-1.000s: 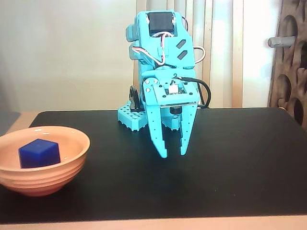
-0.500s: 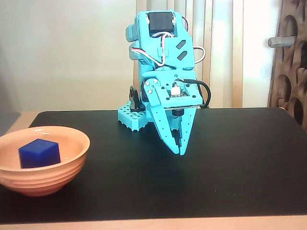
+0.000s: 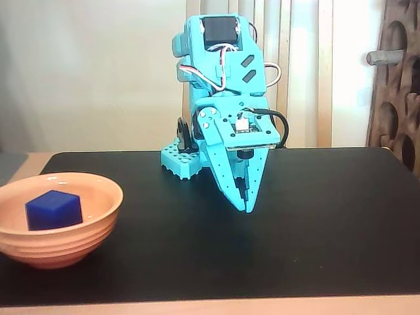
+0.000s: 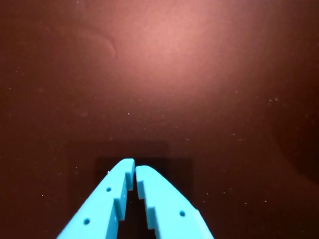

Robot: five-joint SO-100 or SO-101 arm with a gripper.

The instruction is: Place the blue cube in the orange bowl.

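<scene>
blue cube (image 3: 54, 209): 1, inside bowl | orange bowl (image 3: 65, 246): 1 | gripper (image 3: 244, 207): 1, clenched, empty, well apart from bowl

A pale wall (image 3: 85, 72) fills the left; bright daylight washes out a window (image 3: 348, 72) behind vertical slats (image 3: 325, 72). A brown perforated panel (image 3: 400, 98) stands at right, behind the black-topped bench (image 3: 315, 216)

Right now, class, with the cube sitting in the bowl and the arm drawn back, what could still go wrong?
1. The orange bowl sits at the black mat's front corner; a bump could push it off.
2. The gripper, shut and empty, hangs low over the mat; swinging toward the bowl could clip its rim and jolt the blue cube.
</scene>
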